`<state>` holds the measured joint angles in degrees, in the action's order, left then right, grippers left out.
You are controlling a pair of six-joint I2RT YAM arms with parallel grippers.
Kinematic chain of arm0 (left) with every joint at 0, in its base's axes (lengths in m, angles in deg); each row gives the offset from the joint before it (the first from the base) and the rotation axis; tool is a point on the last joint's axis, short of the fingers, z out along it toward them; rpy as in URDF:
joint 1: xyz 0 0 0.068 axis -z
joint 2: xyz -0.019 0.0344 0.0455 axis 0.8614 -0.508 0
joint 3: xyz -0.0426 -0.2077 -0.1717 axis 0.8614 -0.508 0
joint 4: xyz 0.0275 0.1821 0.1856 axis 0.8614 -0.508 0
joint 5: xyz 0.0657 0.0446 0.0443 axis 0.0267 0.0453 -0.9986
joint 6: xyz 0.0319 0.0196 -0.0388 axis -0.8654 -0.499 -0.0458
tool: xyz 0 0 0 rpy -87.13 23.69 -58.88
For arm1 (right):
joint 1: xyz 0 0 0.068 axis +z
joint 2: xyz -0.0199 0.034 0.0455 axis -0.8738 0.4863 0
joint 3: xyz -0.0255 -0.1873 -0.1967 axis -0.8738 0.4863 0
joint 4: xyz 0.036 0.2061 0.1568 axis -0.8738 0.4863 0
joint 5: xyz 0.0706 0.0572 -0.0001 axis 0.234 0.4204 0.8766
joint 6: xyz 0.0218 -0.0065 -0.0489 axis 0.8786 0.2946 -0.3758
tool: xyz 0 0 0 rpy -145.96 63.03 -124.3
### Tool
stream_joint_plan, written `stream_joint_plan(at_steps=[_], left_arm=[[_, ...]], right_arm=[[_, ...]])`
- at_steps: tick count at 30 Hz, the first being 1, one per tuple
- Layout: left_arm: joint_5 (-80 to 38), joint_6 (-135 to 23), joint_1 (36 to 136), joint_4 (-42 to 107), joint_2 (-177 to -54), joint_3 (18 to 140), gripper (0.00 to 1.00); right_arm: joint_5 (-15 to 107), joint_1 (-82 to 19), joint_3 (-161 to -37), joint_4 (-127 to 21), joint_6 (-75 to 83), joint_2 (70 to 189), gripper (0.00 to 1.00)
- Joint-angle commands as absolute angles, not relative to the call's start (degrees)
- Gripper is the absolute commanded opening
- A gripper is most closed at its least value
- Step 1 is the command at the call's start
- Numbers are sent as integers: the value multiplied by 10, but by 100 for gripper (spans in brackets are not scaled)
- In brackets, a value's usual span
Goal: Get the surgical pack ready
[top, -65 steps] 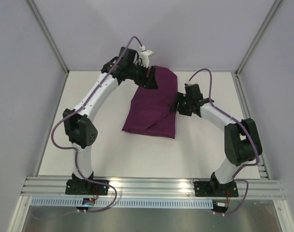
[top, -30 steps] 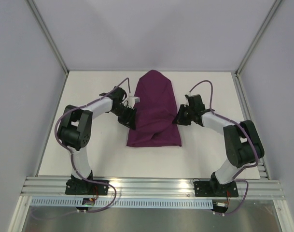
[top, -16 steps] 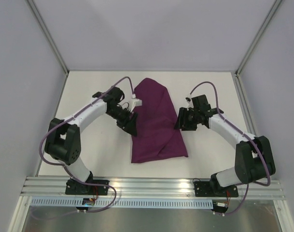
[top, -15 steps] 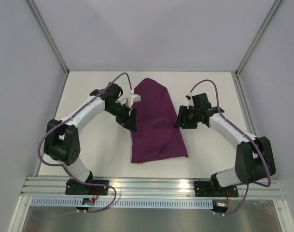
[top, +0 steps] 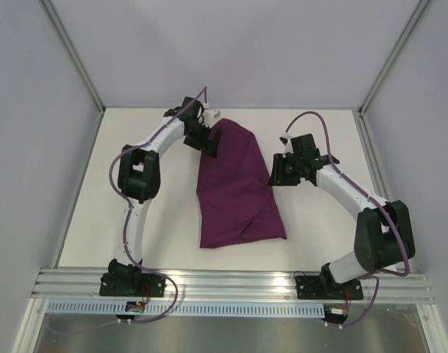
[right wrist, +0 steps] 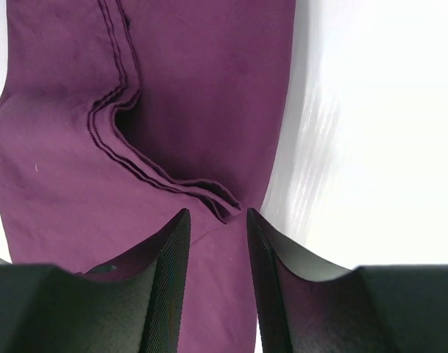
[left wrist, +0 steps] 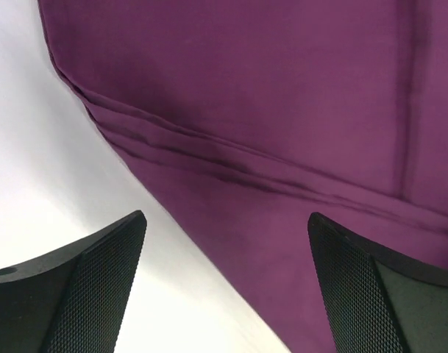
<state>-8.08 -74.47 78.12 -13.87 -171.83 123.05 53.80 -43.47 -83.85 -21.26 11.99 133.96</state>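
Purple bundle (top: 235, 187): your left gripper (left wrist: 225, 220) spread wide, empty, over hem (left wrist: 209, 158); your right gripper (right wrist: 218, 213) narrow at fold corner (right wrist: 222, 200), grip unclear. Pinch all layers before you tuck.

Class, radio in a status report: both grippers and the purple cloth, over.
Left gripper open over purple cloth edge. Right gripper slightly open at its fold. Nothing blocking.

Left arm (top: 162, 135) and right arm (top: 346, 186) share white links, black joints, purple cables (top: 310, 115), black mesh-textured fingers (left wrist: 98, 283).
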Motion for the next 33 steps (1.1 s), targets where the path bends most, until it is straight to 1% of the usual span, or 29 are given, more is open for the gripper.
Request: stream_joint_plan(at_steps=[1,3,5,7,8,10,11,15,18,21,22,23,24,26,27,29,30,33], left_arm=[[-144,-722,783,-156,-1769,1302,100],[-164,-723,783,-168,-1794,1324,100],[-162,-727,783,-179,-1815,1334,97],[-136,-727,783,-178,-1820,1321,91],[-126,-726,783,-177,-1821,1316,83],[-101,-727,783,-178,-1821,1305,73],[-96,-728,783,-178,-1822,1302,65],[-64,-735,783,-180,-1824,1291,57],[-49,-731,783,-179,-1825,1291,48],[-56,-730,783,-172,-1829,1296,28],[-59,-730,783,-171,-1829,1299,13],[-64,-730,783,-170,-1829,1302,5],[-82,-730,782,-169,-1830,1305,0],[-105,-725,778,-162,-1827,1311,0],[-129,-719,776,-147,-1819,1307,0],[-145,-702,769,-127,-1806,1299,0],[-156,-698,762,-107,-1792,1293,0],[-175,-694,756,-91,-1775,1293,0]], right_arm=[[545,-436,-832,-256,101,1344,39],[544,-436,-825,-258,96,1344,39],[544,-436,-814,-262,95,1341,40],[551,-436,-810,-271,94,1341,41],[553,-435,-808,-275,95,1343,41],[569,-436,-808,-285,95,1349,41],[577,-435,-807,-291,95,1351,41],[616,-435,-811,-315,93,1369,44],[618,-435,-820,-309,95,1398,44],[631,-434,-814,-307,94,1408,43],[631,-435,-810,-307,93,1405,43],[628,-435,-806,-309,93,1403,43],[623,-434,-799,-310,91,1401,38],[614,-435,-798,-307,93,1399,27],[608,-435,-798,-303,93,1398,15],[601,-435,-797,-298,95,1393,5],[594,-435,-798,-288,94,1387,1],[587,-435,-798,-263,90,1379,1]])
